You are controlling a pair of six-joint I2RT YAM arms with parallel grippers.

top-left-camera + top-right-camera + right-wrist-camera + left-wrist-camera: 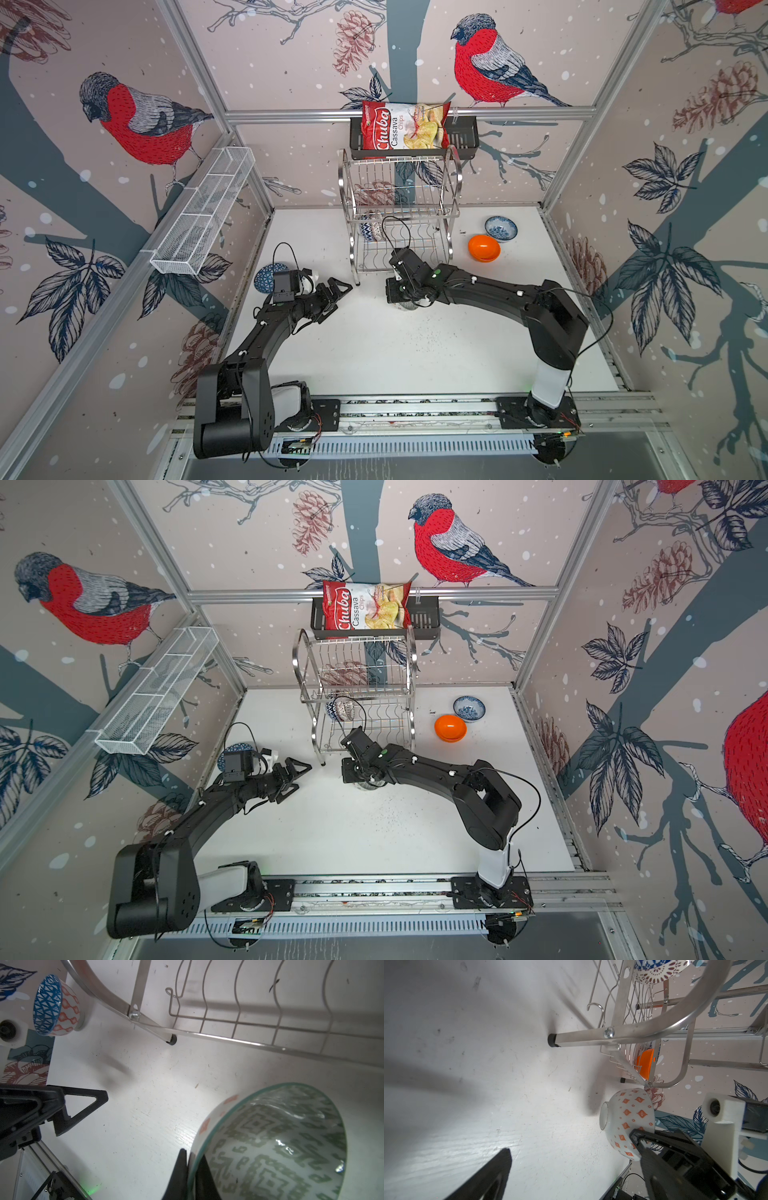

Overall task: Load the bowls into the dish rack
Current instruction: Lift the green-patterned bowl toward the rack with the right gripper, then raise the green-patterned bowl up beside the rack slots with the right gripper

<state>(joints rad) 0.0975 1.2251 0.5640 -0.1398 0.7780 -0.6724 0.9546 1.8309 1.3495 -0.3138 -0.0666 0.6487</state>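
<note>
In both top views the dish rack [401, 208] stands at the back of the surface [374, 357]. One patterned bowl [370, 229] sits on its lower tier. The plain orange bowl [484, 248] and the white-blue floral bowl [501, 227] lie to the rack's right, and the dark blue bowl [264, 277] lies beside the left arm. The left gripper [338, 297] has its jaws spread, holding nothing.

The left wrist view shows the grey-green bowl [627, 1120] tilted near the rack's foot.

In the right wrist view the right gripper [190, 1157] has its jaws pinching that bowl's rim.

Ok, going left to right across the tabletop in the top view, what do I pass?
In a top view: dark blue bowl → left gripper, jaws open → dish rack → orange bowl → white-blue floral bowl.
</note>
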